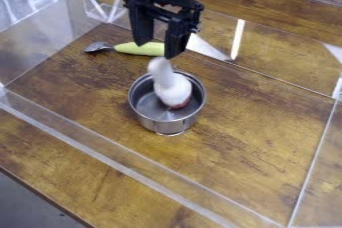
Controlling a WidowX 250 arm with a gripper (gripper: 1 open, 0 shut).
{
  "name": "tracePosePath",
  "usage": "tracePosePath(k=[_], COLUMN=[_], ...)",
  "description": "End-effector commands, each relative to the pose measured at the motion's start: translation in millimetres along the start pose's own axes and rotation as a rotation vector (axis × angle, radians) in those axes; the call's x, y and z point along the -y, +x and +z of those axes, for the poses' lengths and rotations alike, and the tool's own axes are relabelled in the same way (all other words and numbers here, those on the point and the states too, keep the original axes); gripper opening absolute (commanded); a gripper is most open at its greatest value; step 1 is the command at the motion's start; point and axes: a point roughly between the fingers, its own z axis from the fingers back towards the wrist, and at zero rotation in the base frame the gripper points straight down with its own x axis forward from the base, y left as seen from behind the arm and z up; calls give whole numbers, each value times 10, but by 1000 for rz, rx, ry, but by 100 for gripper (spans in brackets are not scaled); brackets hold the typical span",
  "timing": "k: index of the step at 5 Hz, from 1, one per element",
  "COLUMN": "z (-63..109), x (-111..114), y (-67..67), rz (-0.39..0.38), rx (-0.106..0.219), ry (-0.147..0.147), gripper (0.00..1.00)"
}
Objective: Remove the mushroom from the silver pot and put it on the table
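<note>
the black gripper (158,40) points straight down with its two fingers (177,34) spread apart and nothing between them; the jaws are released. its upper part is cut off by the top edge. just below the fingertips, the mushroom (166,82) appears as a motion-blurred streak: a whitish stem above, a red-brown cap lower down, over the mouth of the silver pot (168,103). the blur makes it impossible to tell whether it touches the pot's floor or rim. the pot is small, round, shiny steel, and its handles are hard to make out. behind the gripper lies a grey metal spoon with a long yellow-green handle (138,47), partly hidden by the fingers. everything sits on the table (254,137), dark brown wood planks with visible grain, bordered by low clear acrylic walls (80,137). no writing or labels are readable.
</note>
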Motion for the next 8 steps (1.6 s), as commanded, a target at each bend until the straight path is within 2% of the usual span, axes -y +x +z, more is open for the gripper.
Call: tracePosePath(k=[1,2,3,4,5,6,7,8], z=[149,151,78,-84,-213,-199,7,318], x=[123,201,284,262,225,241,254,252], y=[-55,-108,-165,-220,-278,-247,-203,-135], rz=[-37,-56,-75,-82,-83,-75,-71,-67], rx=[66,68,61,64,69,69,70,84], ry=[-1,-1,-9,-22,-31,-26,-1,38], gripper=[100,100,100,100,0,0,0,0])
